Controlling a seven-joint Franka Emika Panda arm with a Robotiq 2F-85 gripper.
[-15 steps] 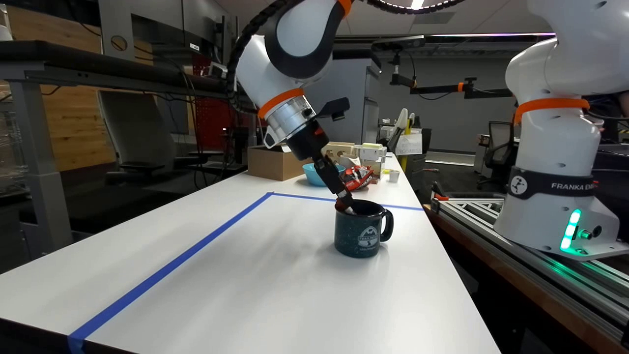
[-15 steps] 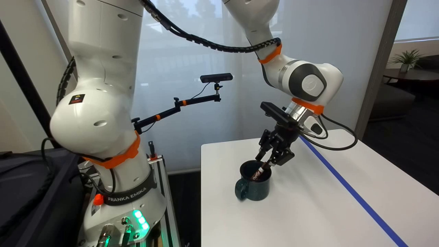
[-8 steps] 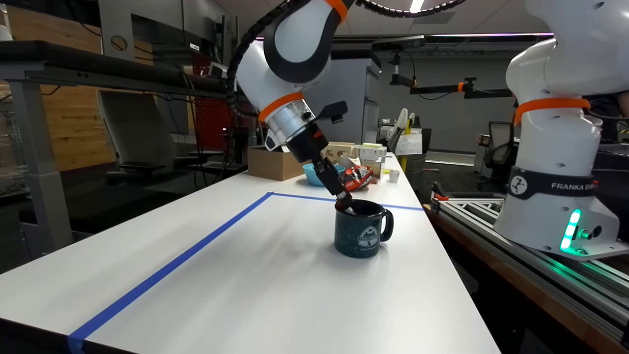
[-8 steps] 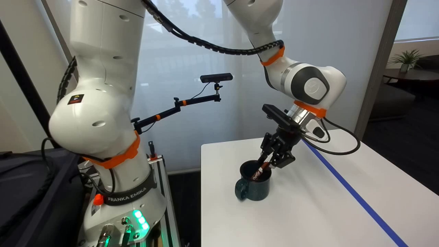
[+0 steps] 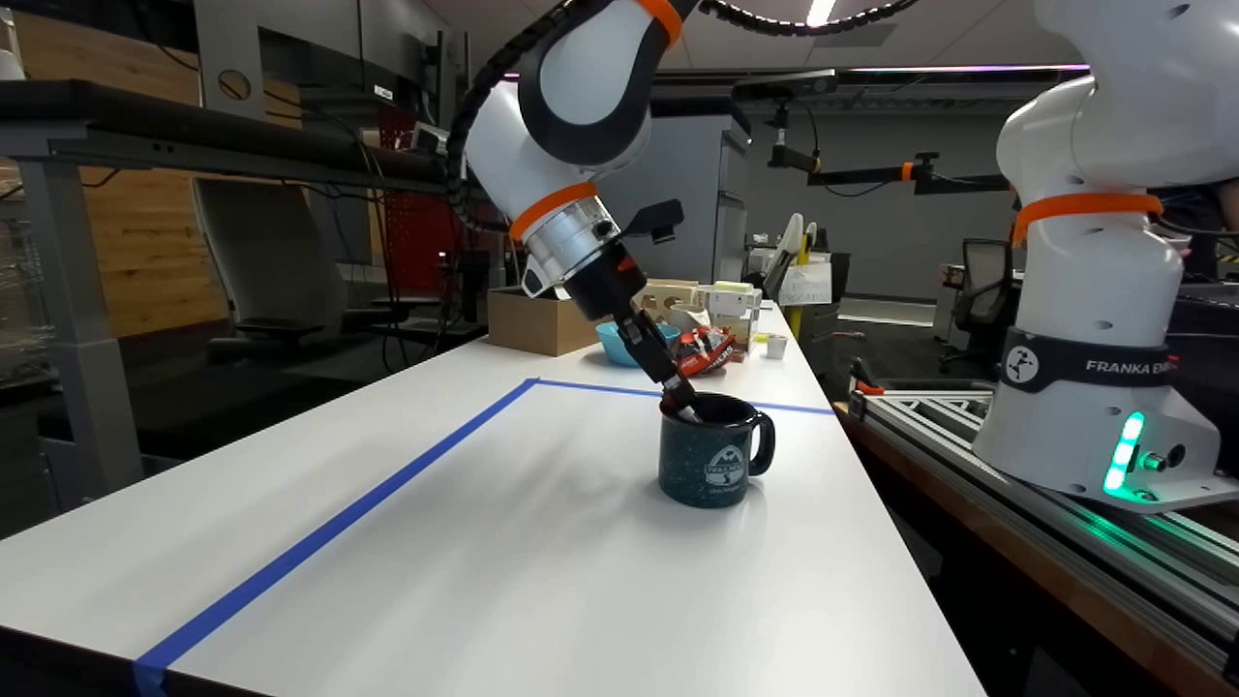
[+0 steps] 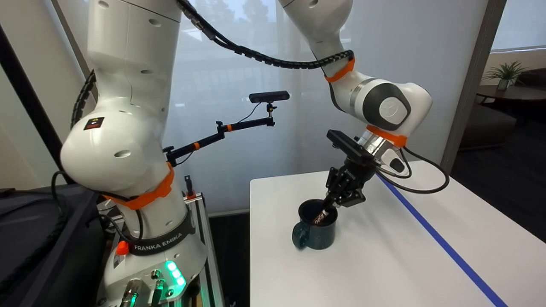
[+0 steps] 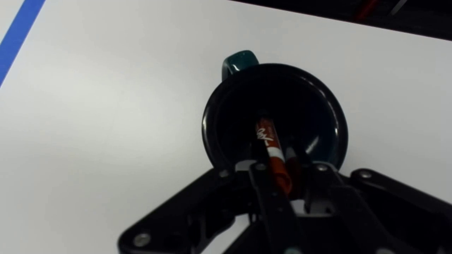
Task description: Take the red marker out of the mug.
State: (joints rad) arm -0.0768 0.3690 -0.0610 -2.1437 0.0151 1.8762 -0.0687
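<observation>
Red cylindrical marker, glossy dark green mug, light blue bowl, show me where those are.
Red cylindrical marker (image 7: 275,152), in the wrist view: its white band.
Glossy dark green mug (image 5: 689,453), in an exterior view: its outer wall.
Light blue bowl (image 5: 613,346), in an exterior view: its outer wall.

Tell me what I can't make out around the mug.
Lower end of the marker: lost in darkness in the wrist view, behind the wall of the mug in both exterior views.
Whether the tool grips the marker: wrist view, shadow and its own body cover the contact.
Whether the dark red shape beside the marker is a reflection: wrist view, too dark.
The mug's lower lettering: too small in an exterior view.
</observation>
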